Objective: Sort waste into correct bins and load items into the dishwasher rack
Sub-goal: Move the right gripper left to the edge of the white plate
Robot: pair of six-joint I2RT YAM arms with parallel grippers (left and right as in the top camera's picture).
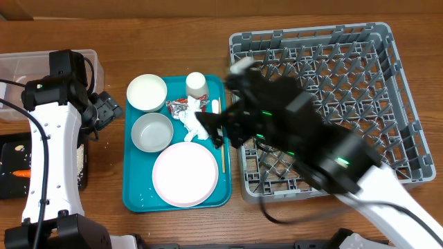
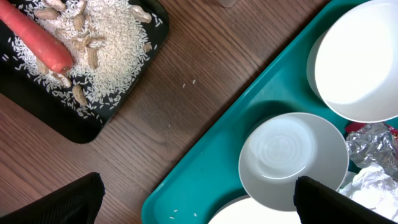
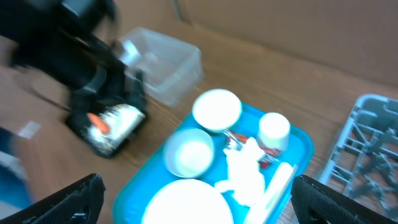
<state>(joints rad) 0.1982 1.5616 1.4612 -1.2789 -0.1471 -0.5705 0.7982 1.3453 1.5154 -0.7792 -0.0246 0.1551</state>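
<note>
The carrot (image 2: 40, 38) is lying in the black tray (image 2: 62, 121) on a bed of rice and peanut scraps (image 2: 102, 59). In the left wrist view its long axis is running from 10 to 4 o'clock, with a rounded end toward 4 and the other end cut off by the frame edge. Overhead, the black tray is sitting at the table's 9 o'clock edge, and the clear tub (image 1: 17, 66) is sitting just beyond it toward 12.

The left gripper (image 2: 198, 180) is hanging with its fingers (image 2: 68, 202) spread wide and nothing between them, over the bare wood between the black tray and the teal tray (image 1: 135, 194).

On the teal tray, two white bowls (image 1: 147, 92) (image 1: 152, 131) are sitting along the 9 o'clock side, the cup (image 1: 196, 84) at 12 and the pink plate (image 1: 185, 174) at 6. The red-and-silver wrapper (image 1: 178, 106) and the crumpled napkin (image 1: 191, 123) are lying together in the middle. The wooden stick (image 1: 223, 158) is lying along the tray's 3 o'clock edge, its long axis running 12 to 6.

The right gripper (image 3: 198, 180) is hovering over the napkin, motion-blurred, its fingers (image 3: 336, 202) wide apart and gripping nothing. The right arm is crossing the 9 o'clock side of the grey dishwasher rack (image 1: 410, 117), which is standing just beside the teal tray at 3 o'clock.
</note>
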